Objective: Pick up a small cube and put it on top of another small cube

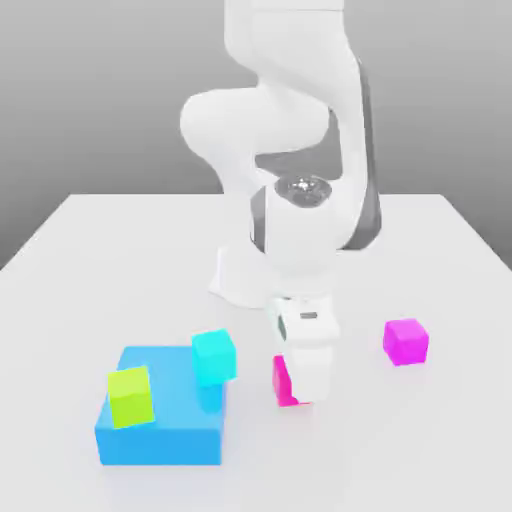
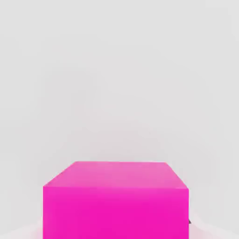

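The small hot-pink cube (image 1: 283, 381) rests on the white table in front of the arm's base. My gripper (image 1: 308, 386) has come down over it from above and covers most of it, so just the side toward the exterior view's left peeks out. The gripper is shut on this cube. In the hand view the same cube (image 2: 116, 200) looms very close, with its top face and one side showing against the bare table. A second small cube, purpler violet-magenta (image 1: 405, 341), sits apart on the table toward the exterior view's right.
A big blue block (image 1: 165, 432) lies at the exterior view's left front. A lime cube (image 1: 131, 396) sits on top of it and a cyan cube (image 1: 214, 357) is at its far right corner. The arm's white base (image 1: 240, 280) stands behind the gripper.
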Available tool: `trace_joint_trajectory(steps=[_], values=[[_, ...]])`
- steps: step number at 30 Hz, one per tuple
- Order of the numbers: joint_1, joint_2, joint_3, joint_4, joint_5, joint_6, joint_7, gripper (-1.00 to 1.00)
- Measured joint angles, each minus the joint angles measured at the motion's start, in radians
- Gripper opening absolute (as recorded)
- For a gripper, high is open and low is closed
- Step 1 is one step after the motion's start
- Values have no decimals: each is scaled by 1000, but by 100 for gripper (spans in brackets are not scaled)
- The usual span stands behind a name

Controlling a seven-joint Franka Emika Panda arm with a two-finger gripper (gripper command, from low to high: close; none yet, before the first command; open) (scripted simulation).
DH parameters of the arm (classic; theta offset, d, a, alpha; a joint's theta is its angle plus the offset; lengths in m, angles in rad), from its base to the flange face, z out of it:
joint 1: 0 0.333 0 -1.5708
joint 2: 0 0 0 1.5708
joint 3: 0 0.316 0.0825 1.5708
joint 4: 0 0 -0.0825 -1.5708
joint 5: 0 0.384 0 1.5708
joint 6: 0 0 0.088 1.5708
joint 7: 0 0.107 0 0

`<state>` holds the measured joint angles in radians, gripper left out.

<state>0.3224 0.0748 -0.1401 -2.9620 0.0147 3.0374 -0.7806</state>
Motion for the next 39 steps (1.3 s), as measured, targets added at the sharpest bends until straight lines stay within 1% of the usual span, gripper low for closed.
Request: trace_joint_trajectory(steps=[3,6,9,13,29,31,35,39], values=[[-12,-85,-11,-16,-61,-69,40,-100],[-14,-151,-7,-20,-69,-129,43,-100],[-22,-141,-9,64,-57,-182,89,-100],[-80,-131,-24,175,-85,-261,198,-100],[-329,-119,-112,545,-301,-560,691,-100],[-354,-154,-130,510,-260,-579,675,-100],[-356,-225,-187,387,-120,-594,577,-100],[-343,-141,-204,347,-42,-488,520,-100]])
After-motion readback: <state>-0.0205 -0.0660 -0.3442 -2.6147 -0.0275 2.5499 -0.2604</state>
